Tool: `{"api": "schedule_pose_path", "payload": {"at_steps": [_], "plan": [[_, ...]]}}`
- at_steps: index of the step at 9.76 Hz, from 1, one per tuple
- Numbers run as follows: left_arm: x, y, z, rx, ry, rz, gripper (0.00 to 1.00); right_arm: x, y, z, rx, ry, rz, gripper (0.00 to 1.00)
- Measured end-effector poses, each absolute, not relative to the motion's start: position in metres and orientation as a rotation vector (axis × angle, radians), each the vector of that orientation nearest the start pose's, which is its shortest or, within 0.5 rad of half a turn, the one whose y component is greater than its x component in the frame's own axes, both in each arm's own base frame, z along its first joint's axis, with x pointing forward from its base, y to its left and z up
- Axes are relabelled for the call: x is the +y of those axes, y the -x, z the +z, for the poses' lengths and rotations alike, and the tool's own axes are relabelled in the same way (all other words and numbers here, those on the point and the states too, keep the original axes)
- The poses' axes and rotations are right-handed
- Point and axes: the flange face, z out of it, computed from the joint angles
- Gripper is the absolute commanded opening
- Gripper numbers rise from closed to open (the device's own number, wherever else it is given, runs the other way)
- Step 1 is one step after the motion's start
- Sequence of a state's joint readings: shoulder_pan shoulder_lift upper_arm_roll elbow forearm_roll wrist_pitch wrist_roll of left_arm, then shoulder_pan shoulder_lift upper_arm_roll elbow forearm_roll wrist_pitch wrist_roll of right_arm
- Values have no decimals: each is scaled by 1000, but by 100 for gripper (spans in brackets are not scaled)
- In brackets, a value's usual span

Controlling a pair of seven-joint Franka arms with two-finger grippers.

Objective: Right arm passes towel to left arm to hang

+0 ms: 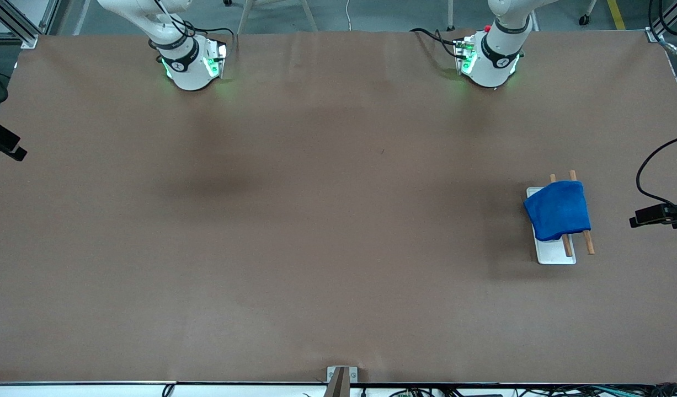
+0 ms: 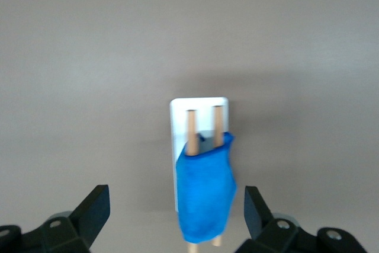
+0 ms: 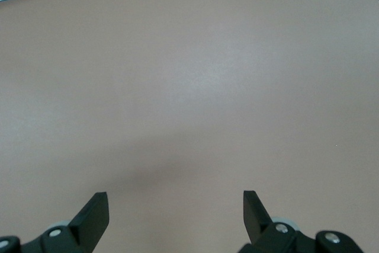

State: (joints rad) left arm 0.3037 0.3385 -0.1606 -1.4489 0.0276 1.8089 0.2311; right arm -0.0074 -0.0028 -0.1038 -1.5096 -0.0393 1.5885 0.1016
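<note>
Towel point(image 1: 558, 212) hangs draped over two wooden rods point(image 1: 587, 242) of a small rack on a white base point(image 1: 556, 252), toward the left arm's end of the surface point(image 1: 316, 220). On the front view's clock face it lies at about three o'clock from the middle of the surface. The rods' long axis runs roughly from twelve to six o'clock there, tipped slightly, and the blue cloth covers their middle, leaving both ends bare.

Left pincer point(image 2: 172, 214) hangs high over the rack, fingers spread wide and holding nothing; in its wrist view the towel sits between the two fingertips, so this arm is much the nearer one. Right pincer point(image 3: 174, 214) is also spread wide and empty, over bare surface well apart from the towel, with the rack nowhere in its view.

Judging from this, the hanging looks done, and any further move would fall to the left arm, which would draw back away from the rack.
</note>
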Motion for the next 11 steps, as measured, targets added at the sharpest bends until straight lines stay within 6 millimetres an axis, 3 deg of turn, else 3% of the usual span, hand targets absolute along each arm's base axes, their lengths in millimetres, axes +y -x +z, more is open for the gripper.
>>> {"api": "schedule_pose_path", "payload": {"at_steps": [2,5,6,9,11], "plan": [[49,-635,549,244,3126,-120,100,-68,-552,657,346,3160,-130,100],[-10,-594,603,252,3113,-123,100,-78,-551,657,368,3159,-142,100],[-19,-583,619,240,3114,-133,100,-79,-551,657,364,3160,-141,100],[-20,-545,657,123,3162,-91,100,-73,-552,657,346,3161,-141,100],[-26,-528,669,70,3165,-47,100,-74,-552,657,346,3161,-141,100]]}}
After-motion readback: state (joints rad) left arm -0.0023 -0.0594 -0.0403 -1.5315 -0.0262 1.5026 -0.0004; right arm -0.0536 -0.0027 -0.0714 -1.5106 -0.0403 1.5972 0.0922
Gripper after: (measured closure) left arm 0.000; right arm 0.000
